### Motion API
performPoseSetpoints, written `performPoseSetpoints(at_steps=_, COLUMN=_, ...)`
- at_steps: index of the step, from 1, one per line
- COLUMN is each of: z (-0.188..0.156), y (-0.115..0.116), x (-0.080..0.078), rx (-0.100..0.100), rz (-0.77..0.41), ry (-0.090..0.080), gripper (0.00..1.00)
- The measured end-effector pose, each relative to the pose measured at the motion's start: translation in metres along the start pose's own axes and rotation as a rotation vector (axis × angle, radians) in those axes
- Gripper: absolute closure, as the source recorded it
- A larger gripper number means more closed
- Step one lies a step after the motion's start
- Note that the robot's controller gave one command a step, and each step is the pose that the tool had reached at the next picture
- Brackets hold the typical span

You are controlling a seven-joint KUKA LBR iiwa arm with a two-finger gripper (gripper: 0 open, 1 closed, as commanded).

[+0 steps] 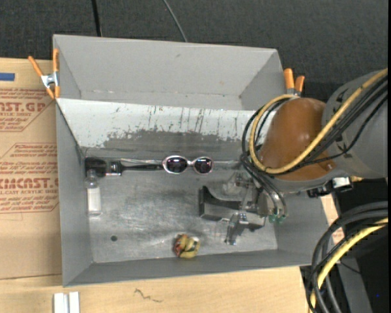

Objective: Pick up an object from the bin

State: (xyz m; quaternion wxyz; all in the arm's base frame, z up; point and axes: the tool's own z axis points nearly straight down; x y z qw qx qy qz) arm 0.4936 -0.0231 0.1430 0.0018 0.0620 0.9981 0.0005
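Inside bin (163, 77): one sunglasses (188, 165), one vial (93, 195)

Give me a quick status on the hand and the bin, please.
Hand low at right front of bin, no thing seen in it. Nearest: small yellow-and-red lump by near wall. Sunglasses by far wall, out of the way.

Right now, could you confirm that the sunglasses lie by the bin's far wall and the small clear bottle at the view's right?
Not quite: the camera view shows the small clear bottle at its left, by the bin's left wall. The sunglasses do lie by the far wall.
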Motion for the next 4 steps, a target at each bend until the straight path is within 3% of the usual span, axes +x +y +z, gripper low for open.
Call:
performPoseSetpoints(at_steps=1, z=0.021, y=0.009, x=-0.007, rx=0.002, rz=-0.137, ry=0.000, gripper=0.00)
performPoseSetpoints(at_steps=2, z=0.060, y=0.002, x=-0.012, rx=-0.002, rz=0.010, ry=-0.003, gripper=1.00)
performPoseSetpoints(at_steps=3, z=0.060, y=0.002, x=-0.012, rx=-0.002, rz=0.010, ry=-0.003, gripper=1.00)
performPoseSetpoints(at_steps=4, z=-0.086, y=0.000, x=0.013, rx=0.001, rz=-0.013, ry=0.003, gripper=1.00)
